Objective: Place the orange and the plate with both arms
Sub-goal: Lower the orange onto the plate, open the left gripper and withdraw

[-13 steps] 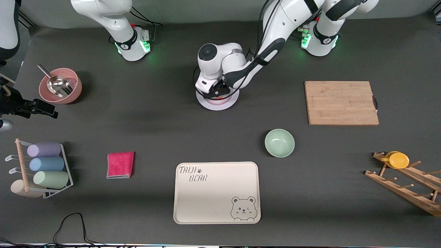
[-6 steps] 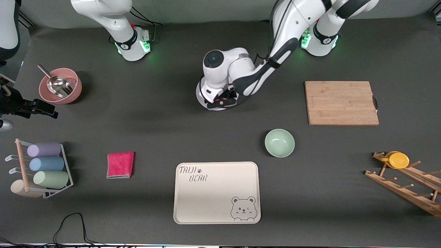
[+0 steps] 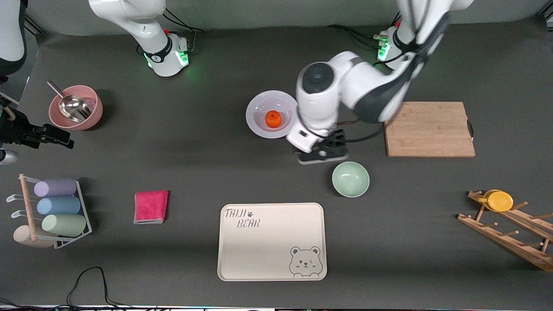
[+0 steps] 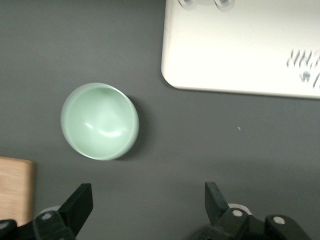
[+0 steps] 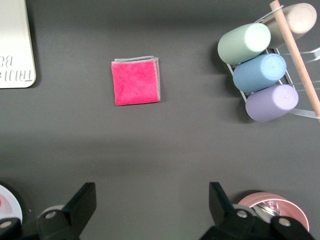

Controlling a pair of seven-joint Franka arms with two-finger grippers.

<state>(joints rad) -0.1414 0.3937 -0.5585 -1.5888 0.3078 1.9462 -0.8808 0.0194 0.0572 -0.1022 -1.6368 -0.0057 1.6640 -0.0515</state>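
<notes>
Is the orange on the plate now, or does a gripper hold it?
On the plate. The orange lies in the centre of the plate, and the open left gripper is over bare table beside it.

I'm running a robotics lab bench. Two bolted arm bases (image 3: 166, 58) glow green on a dark mat (image 3: 194, 164). Staged kitchen props: cutting board (image 3: 427, 128), cup rack (image 3: 52, 211).

Taking my cream bear tray (image 3: 271, 242) as landmark: the mint bowl (image 3: 350, 179) sits just farther from the front camera, toward my left arm's end. The pink cloth (image 3: 150, 207) lies beside the tray, toward my right arm's end, the cup rack (image 3: 52, 211) past it.
</notes>
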